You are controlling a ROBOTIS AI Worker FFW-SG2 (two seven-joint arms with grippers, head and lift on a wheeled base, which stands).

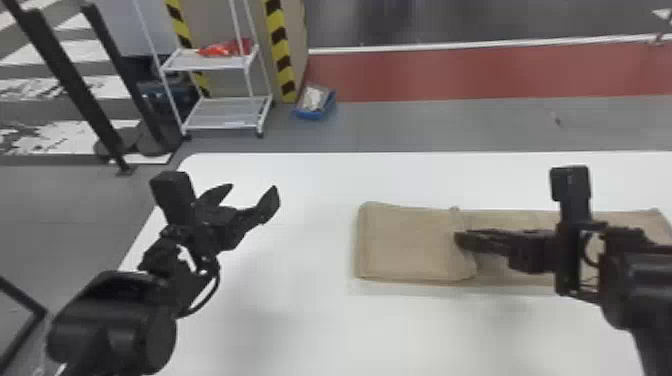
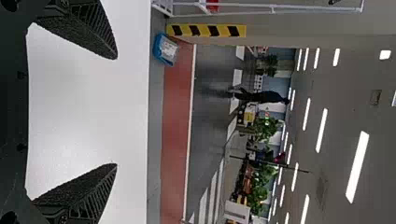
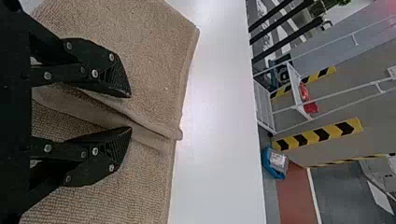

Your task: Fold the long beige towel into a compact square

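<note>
The towel [image 1: 410, 245] lay on the table [image 1: 300, 330] with its left end folded over, while the long right-hand stretch had yet to be brought in for a square. The right gripper [image 3: 130, 112] was at the flap's edge, fingers parted; the left gripper [image 1: 254, 186], also spread, was well apart from the cloth.

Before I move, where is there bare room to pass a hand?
The white table is bare between the left gripper and beige towel, and along the towel's far and near sides. Crowded: over the towel, from the right gripper rightward along its arm.
</note>
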